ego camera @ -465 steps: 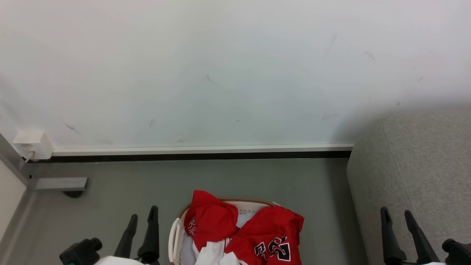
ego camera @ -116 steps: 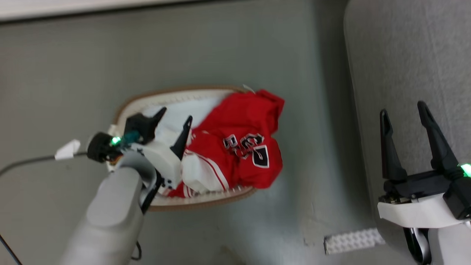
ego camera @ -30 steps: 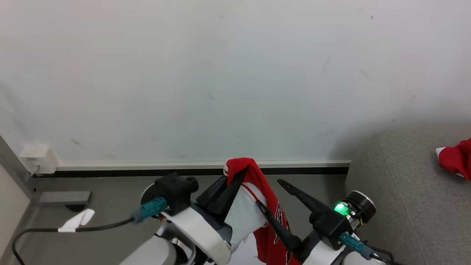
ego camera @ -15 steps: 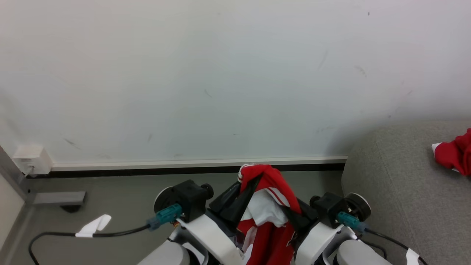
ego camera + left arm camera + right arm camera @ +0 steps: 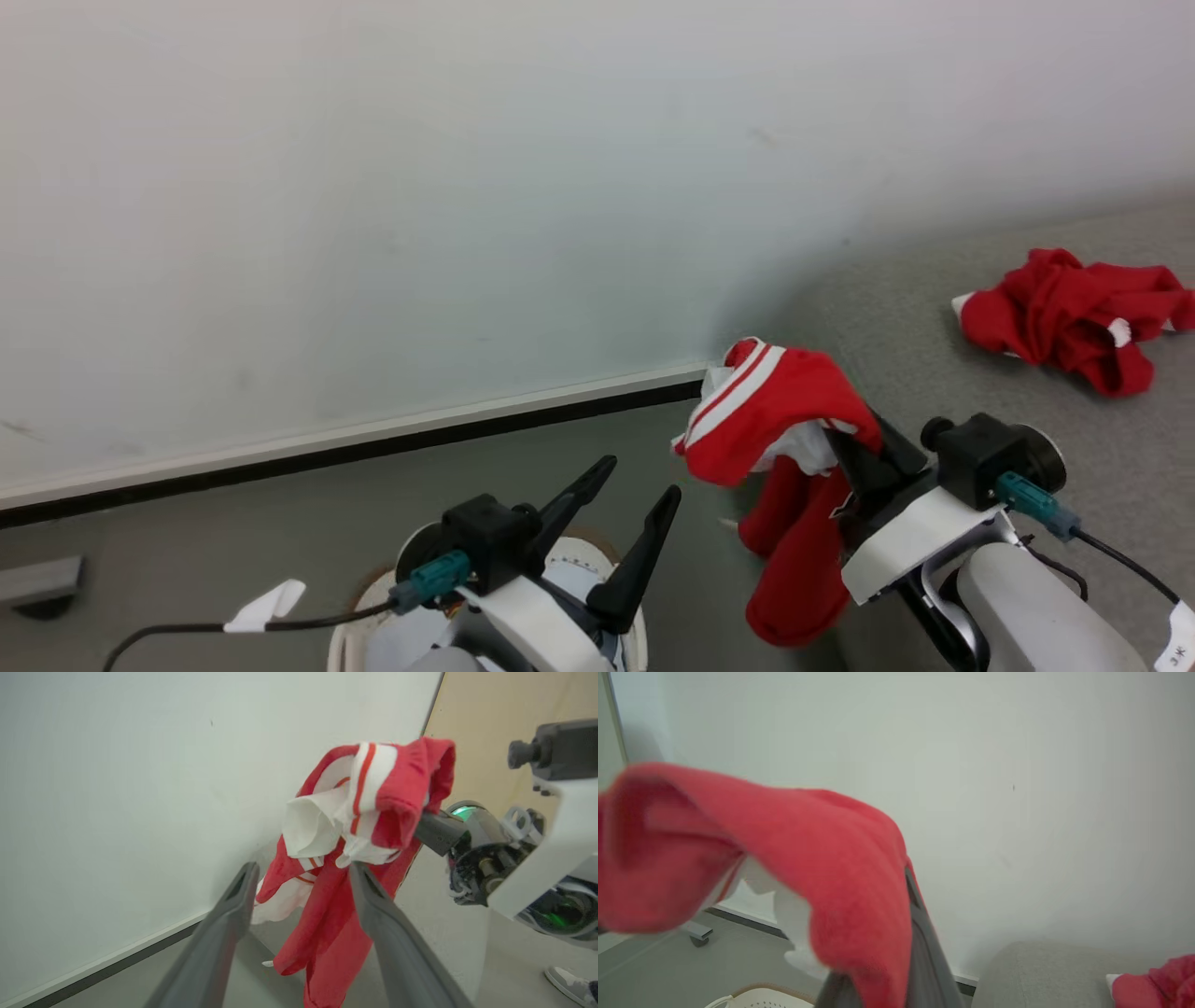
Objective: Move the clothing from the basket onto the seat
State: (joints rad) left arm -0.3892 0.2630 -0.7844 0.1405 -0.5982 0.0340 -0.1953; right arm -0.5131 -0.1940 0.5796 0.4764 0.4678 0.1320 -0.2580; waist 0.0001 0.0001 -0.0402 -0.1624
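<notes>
Red jersey point(image 5: 780, 411) hangs off right gripper point(image 5: 864, 457), jaws clamped on bunched fold, apparently near collar. It sits beside seat point(image 5: 896, 308) edge. Left gripper point(image 5: 624, 518) wide apart, empty. Cloth light, limp, snag-prone: pinch thick bunch.

No text can be read with certainty. The white tag point(image 5: 1179, 642) at the lower right corner of the head view bears small dark characters, too small to identify. The red jersey point(image 5: 794, 551) shows one lettering fragment, illegible among folds.

home-like room: grey sofa point(image 5: 896, 317), laundry basket point(image 5: 761, 998), white wall point(image 5: 373, 187).
</notes>
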